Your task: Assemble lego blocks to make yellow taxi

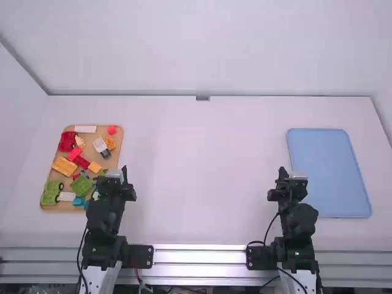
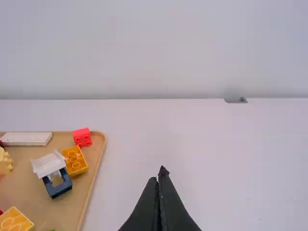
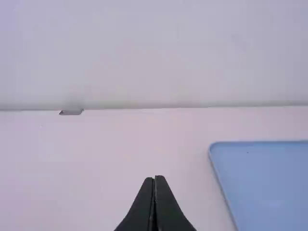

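- Left gripper (image 2: 159,174): fingers closed together, nothing between them; located just beside the wooden tray's right side.
- Right gripper (image 3: 154,178): fingers likewise closed on nothing; located near the blue tray (image 1: 329,168) at right.
- Taxi stock: long yellow block (image 1: 64,166) lies toward the left side of the wooden tray (image 2: 67,209); small yellow block (image 1: 94,166) lies to its right; studded orange-yellow block (image 2: 74,161) lies at far right, beside the dark frame (image 2: 60,185).
- Handling, as judged: light, stiff plastic; low risk of breakage; smooth walls may slip or twist under a corner grip.
- Recommended hold: small yellow block squarely by two opposite side walls, low, studs left free for pressing; long yellow block across its narrow width, near the middle.
- Hazard: crowded neighbours may obstruct the fingers.
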You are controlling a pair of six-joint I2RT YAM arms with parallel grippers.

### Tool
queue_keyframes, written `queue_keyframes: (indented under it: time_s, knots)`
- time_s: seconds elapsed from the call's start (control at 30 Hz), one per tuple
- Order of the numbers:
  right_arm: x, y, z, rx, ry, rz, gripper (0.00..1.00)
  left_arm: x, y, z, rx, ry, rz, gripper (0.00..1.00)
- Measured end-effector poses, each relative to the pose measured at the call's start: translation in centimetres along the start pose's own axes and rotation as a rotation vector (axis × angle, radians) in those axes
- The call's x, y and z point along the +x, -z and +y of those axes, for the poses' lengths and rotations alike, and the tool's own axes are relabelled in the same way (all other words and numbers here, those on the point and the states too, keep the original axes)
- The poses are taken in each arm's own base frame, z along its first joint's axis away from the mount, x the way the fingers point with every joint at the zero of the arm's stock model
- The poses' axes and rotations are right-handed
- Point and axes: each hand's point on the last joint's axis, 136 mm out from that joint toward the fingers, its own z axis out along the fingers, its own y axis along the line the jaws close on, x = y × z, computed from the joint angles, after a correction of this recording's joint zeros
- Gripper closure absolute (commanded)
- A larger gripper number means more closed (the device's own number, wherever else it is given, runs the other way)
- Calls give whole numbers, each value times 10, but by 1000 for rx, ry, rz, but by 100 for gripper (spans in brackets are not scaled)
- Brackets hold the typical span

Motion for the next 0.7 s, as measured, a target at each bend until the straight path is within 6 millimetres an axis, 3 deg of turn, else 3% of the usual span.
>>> queue_keyframes:
  time_s: [0.47, 0.7]
  knots:
    - [7, -1, 5, -29, 21, 73, 91, 6, 0, 1, -4, 0, 67, 92]
    - [-25, -2, 15, -88, 41, 117, 83, -20, 0, 2, -14, -1, 100, 83]
